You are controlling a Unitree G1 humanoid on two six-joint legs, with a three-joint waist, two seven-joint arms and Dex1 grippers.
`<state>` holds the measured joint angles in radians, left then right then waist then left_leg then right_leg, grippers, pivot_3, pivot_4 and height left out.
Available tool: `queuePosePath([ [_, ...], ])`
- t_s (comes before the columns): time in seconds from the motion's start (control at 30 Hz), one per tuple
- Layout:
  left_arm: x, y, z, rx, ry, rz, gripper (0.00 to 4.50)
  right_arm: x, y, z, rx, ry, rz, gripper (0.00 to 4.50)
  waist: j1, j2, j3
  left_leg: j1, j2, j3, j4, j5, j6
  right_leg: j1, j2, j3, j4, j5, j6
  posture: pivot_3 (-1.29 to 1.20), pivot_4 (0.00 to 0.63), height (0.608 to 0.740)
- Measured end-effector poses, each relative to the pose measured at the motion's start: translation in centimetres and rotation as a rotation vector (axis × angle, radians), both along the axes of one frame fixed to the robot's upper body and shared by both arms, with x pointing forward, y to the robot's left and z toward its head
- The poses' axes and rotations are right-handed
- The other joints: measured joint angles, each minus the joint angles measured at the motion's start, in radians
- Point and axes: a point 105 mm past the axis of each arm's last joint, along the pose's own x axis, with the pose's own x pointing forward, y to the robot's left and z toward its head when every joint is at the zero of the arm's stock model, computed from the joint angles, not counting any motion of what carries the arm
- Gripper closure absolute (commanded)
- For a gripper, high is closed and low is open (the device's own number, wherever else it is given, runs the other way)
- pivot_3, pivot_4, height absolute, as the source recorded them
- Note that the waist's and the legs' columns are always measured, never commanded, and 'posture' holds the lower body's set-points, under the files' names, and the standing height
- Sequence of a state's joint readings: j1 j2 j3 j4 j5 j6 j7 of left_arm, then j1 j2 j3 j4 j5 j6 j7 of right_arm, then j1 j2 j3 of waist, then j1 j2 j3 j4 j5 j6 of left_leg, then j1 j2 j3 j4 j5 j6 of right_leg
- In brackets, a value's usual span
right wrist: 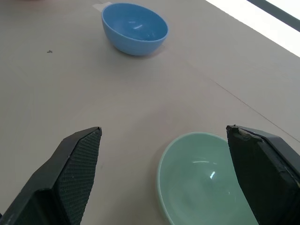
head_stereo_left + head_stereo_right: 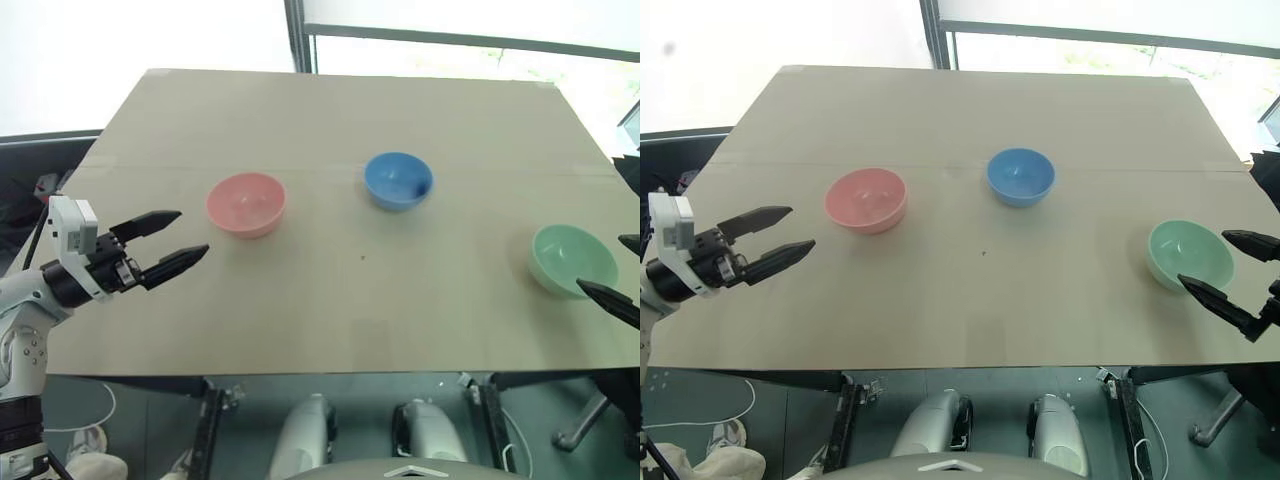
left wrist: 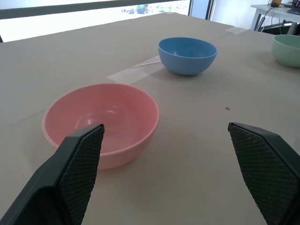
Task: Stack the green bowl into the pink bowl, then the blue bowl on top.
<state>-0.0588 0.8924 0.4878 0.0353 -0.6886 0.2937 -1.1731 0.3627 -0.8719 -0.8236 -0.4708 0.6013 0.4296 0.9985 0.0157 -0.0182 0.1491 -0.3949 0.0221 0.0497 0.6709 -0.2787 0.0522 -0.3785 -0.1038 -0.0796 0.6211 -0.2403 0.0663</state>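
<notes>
Three bowls stood apart on the tan table point(image 2: 330, 320), each upright and empty, none inside another. The pink bowl point(image 2: 246, 204) sat toward the table's left edge, about midway between the near and far edges. The blue bowl point(image 2: 398, 180) stood near the middle of the table, a little farther back than the pink one and well apart from it. The green bowl point(image 2: 571, 259) sat close to the right edge, nearer the front than the other two.

The left gripper point(image 2: 180, 239) hung over the left edge of the table, pointing across toward the pink bowl but short of it — a strip of bare table lay between its tips and the bowl's rim. Its jaws stood wide apart and held nothing. In the left wrist view the pink bowl point(image 3: 101, 123) sat just ahead of the spread fingers point(image 3: 82, 159), with the blue bowl point(image 3: 187, 55) behind it.

The right gripper point(image 2: 1225, 268) came in from the right edge, beside the green bowl. Its jaws were also spread wide and empty — one finger reached along the bowl's near rim, the other lay off its far side. Whether either finger touched the rim could not be told. In the right wrist view the green bowl point(image 1: 206, 180) lay between the two fingers point(image 1: 77, 164).
</notes>
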Motion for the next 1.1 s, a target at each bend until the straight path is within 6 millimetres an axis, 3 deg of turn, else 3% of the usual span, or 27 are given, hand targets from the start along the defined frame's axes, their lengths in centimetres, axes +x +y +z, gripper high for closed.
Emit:
queuePosePath([
  [0.1,0.3,-0.3,0.1,-0.004,0.006,-0.011,0.00,0.4,0.3,0.2,0.008,-0.016,0.006,0.04,-0.001,0.000,0.000,0.001,0.000,0.000,0.000,0.000,0.000,0.000,0.000,0.000,0.001,0.000,0.000,0.00,0.150,0.740],
  [0.23,1.1,-1.6,0.9,-0.009,-0.006,-0.047,0.00,1.4,2.5,0.1,0.030,-0.035,0.060,0.04,0.000,0.000,0.000,0.000,0.000,0.000,0.000,0.000,0.000,0.000,0.000,0.000,0.001,0.000,0.000,0.00,0.150,0.740],
  [0.47,2.4,-2.8,0.6,0.050,-0.026,-0.012,0.00,2.4,4.5,0.0,0.066,-0.054,0.117,0.04,0.000,0.000,0.000,-0.001,-0.001,0.000,0.001,0.000,0.000,0.000,0.000,0.000,0.000,0.000,0.000,0.00,0.150,0.740],
  [0.67,4.9,-5.6,-0.7,0.333,-0.018,0.093,0.00,3.6,10.5,0.4,0.139,-0.099,0.339,0.04,-0.001,-0.001,0.000,0.000,-0.001,0.000,0.001,0.000,0.000,0.000,0.000,0.000,0.003,0.000,0.000,0.00,0.150,0.740],
  [0.7,5.8,-6.1,-1.2,0.434,0.007,0.129,0.00,3.5,12.8,0.4,0.157,-0.105,0.420,0.04,0.000,-0.001,0.000,-0.001,-0.001,0.000,0.001,0.000,0.000,-0.001,0.000,0.000,0.003,0.000,0.000,0.00,0.150,0.740],
  [0.8,6.7,-6.5,-2.0,0.571,0.037,0.134,0.00,3.8,14.5,0.1,0.180,-0.104,0.466,0.04,0.001,-0.001,0.000,-0.003,-0.002,0.000,0.001,0.000,0.000,-0.001,0.001,-0.001,0.003,0.000,0.000,0.00,0.150,0.740],
  [0.9,7.2,-7.4,-3.0,0.651,0.069,0.125,0.84,3.8,16.6,-0.4,0.192,-0.093,0.534,0.00,0.000,-0.001,0.001,-0.003,-0.003,-0.001,0.000,0.000,0.000,-0.001,0.001,-0.001,0.003,0.000,0.000,0.00,0.150,0.740],
  [1.1,7.3,-7.8,-3.9,0.704,0.107,0.105,3.42,3.9,17.5,-0.3,0.165,-0.114,0.570,0.00,0.000,-0.001,0.001,-0.004,-0.002,-0.001,0.001,0.000,0.000,-0.002,0.001,-0.001,0.003,0.000,0.001,0.00,0.150,0.740],
])
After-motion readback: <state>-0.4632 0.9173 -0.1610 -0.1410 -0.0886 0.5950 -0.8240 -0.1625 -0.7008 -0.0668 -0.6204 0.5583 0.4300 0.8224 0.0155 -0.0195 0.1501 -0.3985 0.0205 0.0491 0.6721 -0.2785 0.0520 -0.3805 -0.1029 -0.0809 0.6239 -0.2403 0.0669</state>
